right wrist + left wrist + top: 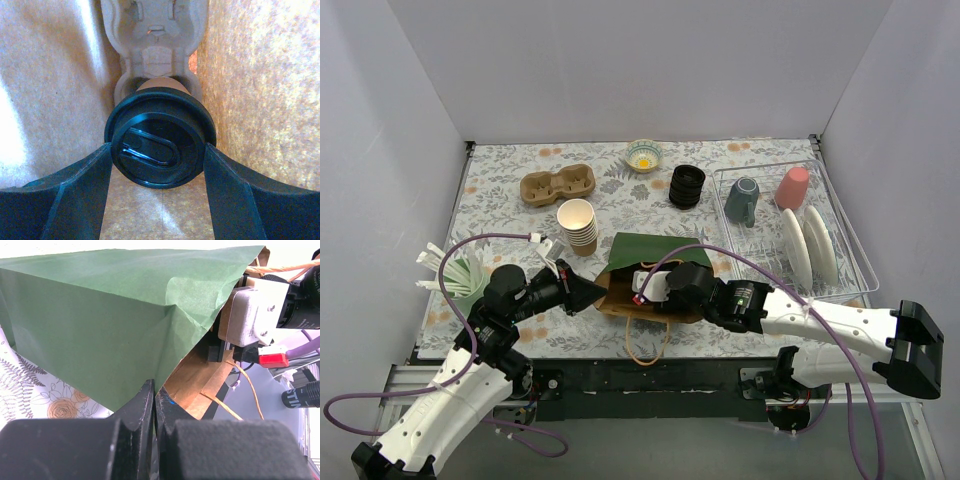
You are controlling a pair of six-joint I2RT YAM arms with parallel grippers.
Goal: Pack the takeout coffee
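Currently, by entry.

**Progress.** The coffee (161, 115) is lying inside the bag (650, 250), lid facing the mouth. Its brown body seems to be sitting in the near well of a carrier (155, 55) that is lying deeper in. The packing is looking nearly done. What is remaining, as I judge it, is letting go, drawing the arm out and standing the bag up.

**Right gripper** (158, 150). It is reaching into the bag with its fingers (75, 195) spread wide. They are pressing the lid's rim on both sides, so it appears to be holding the coffee.

**Left gripper** (154, 405). Its fingers (135, 415) are pinched fully together on the bag's green edge and are holding the mouth up.

**Materials.**
- Bag: it is showing thin creased paper, green outside and speckled kraft brown inside, and a twine handle (647, 345) is trailing toward the arms.
- Lid: it is showing up as glossy black plastic, round, with a raised rim and an oval sip tab.
- Carrier: it is looking like moulded grey-tan pulp, matte and ribbed.
- Gripper fingers: they are reading as dark, matte and wedge-shaped.

**Elsewhere.** A cup stack (579, 226) and a lid stack (686, 186) are standing close to the bag.
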